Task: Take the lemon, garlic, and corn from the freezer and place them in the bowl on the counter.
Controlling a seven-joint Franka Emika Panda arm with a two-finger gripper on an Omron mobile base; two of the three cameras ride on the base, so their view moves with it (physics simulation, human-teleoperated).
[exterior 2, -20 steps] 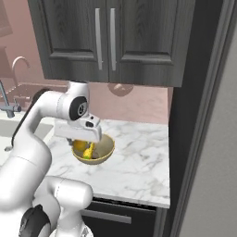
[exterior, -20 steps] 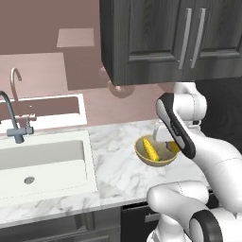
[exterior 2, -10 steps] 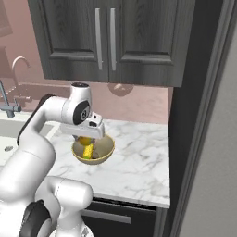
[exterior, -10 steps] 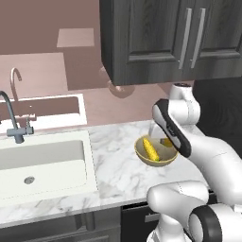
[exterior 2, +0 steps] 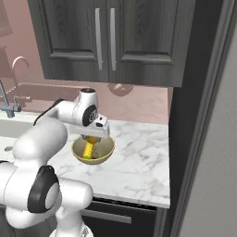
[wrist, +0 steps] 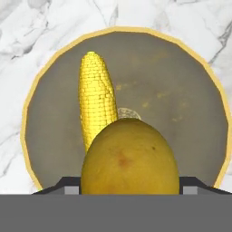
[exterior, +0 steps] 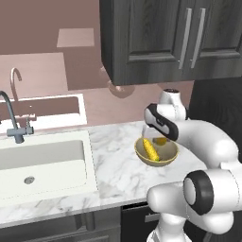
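End effector point(wrist: 129, 181) clamped on the lemon point(wrist: 130, 156) above the bowl point(wrist: 213, 90); corn point(wrist: 96, 97) inside, on the counter point(exterior: 113, 165).

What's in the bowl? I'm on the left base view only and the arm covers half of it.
Observer: The corn lies inside the bowl, per the hand view.
Operator: And the lemon?
Observer: The lemon sits between the gripper fingers, above the bowl floor.
Operator: Where's the bowl relative to the freezer?
Observer: In the right base view the bowl stands on the counter, apart from the freezer at the right.
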